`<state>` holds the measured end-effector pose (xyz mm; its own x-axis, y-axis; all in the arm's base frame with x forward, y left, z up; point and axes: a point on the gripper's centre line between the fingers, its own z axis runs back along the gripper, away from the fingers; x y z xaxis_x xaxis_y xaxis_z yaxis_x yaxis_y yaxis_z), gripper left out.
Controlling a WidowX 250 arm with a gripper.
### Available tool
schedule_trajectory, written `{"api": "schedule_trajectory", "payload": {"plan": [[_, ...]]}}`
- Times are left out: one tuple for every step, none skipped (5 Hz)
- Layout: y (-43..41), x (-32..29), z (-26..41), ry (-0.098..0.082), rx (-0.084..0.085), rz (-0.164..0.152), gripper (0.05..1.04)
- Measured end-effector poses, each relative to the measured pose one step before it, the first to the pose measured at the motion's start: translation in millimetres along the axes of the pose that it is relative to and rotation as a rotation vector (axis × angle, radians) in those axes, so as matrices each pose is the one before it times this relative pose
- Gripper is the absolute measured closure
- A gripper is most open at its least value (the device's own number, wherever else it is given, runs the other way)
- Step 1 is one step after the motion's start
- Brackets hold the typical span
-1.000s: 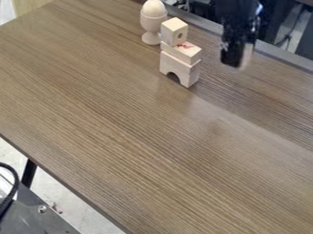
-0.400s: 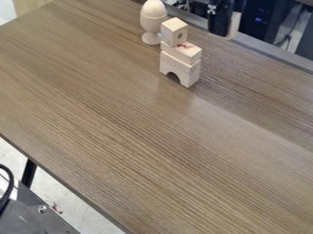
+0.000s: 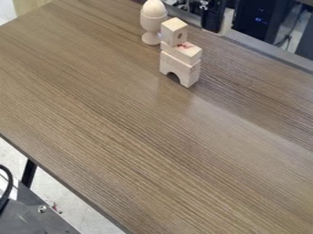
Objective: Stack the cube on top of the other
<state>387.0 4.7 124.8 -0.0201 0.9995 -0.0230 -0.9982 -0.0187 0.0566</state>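
The gripper (image 3: 217, 23) hangs at the top edge, to the right of the wooden stack and farther back, apart from it. A pale piece lies along its right side; I cannot tell what that piece is. A light wooden cube (image 3: 174, 33) with a dark round hole in one face rests at the top of the stack, toward the left end of a flat block (image 3: 186, 53) with red marks. Under that block stands an arch-shaped block (image 3: 188, 73), its cut-out facing down.
A wooden egg (image 3: 153, 9) sits in a wooden cup (image 3: 151, 27) just behind and left of the stack. Along the back of the wood-grain table (image 3: 122, 123) runs a grey edge strip (image 3: 269, 48). Dark equipment stands beyond it.
The gripper has moved up and left in the view, from right of the stack to the back edge. The stacked blocks and the egg in its cup have kept their places.
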Motion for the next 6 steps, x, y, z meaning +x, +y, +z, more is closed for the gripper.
{"api": "schedule_trajectory", "payload": {"plan": [[-0.33, 7.16, -4.02, -0.0176, 0.0108, 0.0001, 0.504], [1.88, 8.26, -2.63, 0.0017, 0.0091, 0.0153, 0.505], [2.34, 1.98, -3.8, -0.0009, 0.0123, 0.003, 0.504], [3.41, 2.22, -4.54, -0.0101, 0.0187, -0.0087, 0.505], [5.43, 3.42, -7.76, -0.0105, 0.0266, -0.0231, 0.505], [2.51, 1.4, -3.57, -0.0128, 0.0163, -0.0338, 0.504]]}}
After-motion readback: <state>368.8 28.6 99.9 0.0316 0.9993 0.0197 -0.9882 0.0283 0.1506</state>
